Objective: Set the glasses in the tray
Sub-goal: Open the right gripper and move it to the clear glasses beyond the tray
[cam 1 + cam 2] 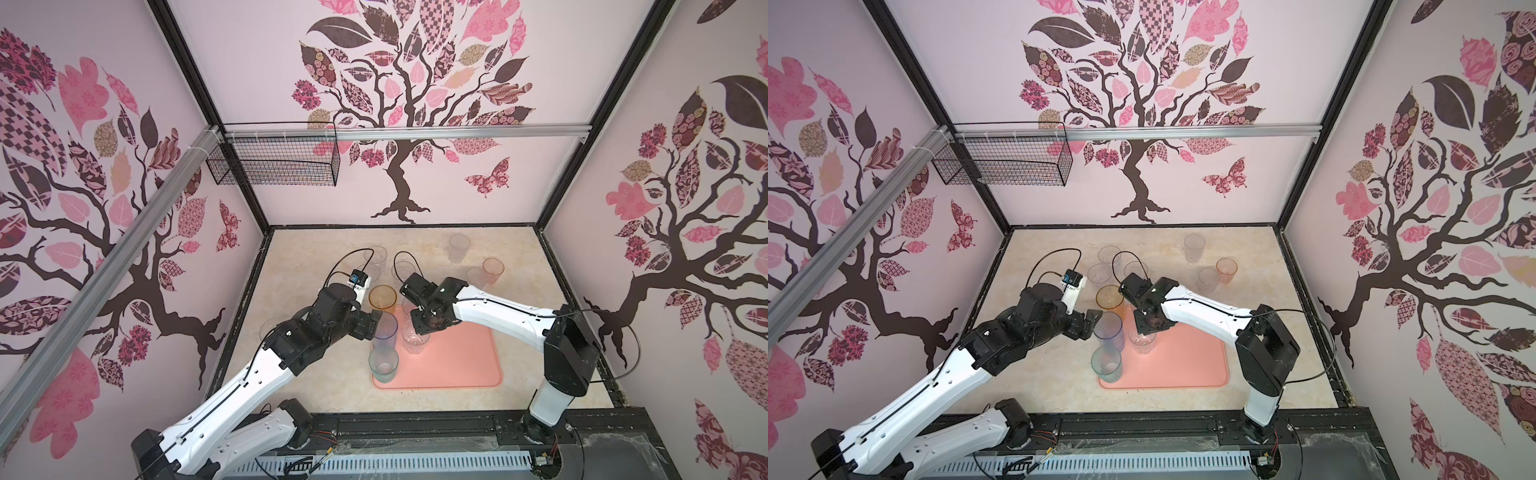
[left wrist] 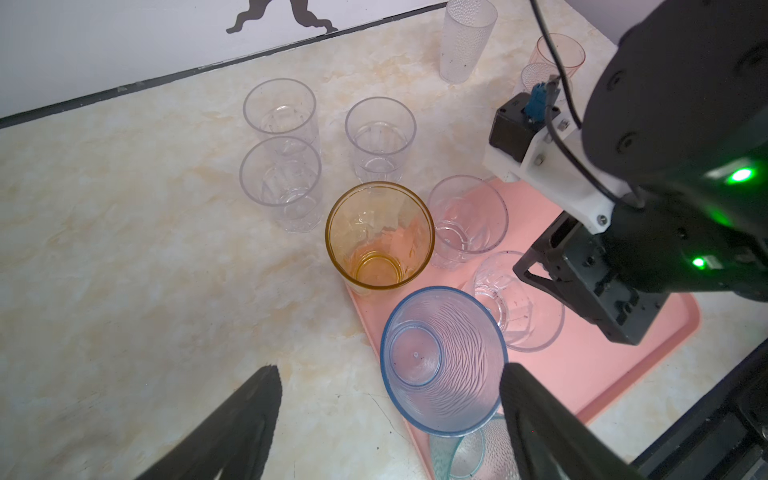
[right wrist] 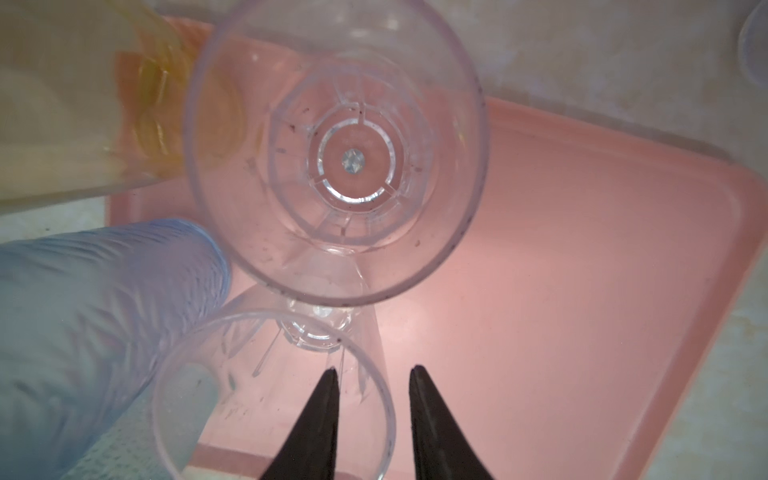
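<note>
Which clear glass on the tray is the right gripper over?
The clear glass beside the tall blue glass; the right gripper straddles its rim. The other clear glass stands by the amber glass.

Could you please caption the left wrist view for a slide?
Open left gripper facing the blue-grey glass on the pink tray, amber glass beyond.

Left arm (image 1: 232, 399): your white shell links, black joint housings.
Right arm (image 1: 498, 309): same white shell, big black elbow block.
Cables (image 1: 208, 409): thin black, running along your links.
Camera bracket (image 2: 552, 178): white, screwed on, carrying a black block.
Status lights (image 2: 741, 174): two green.
Fingers (image 3: 316, 424): black, you'll see them taper to points.
</note>
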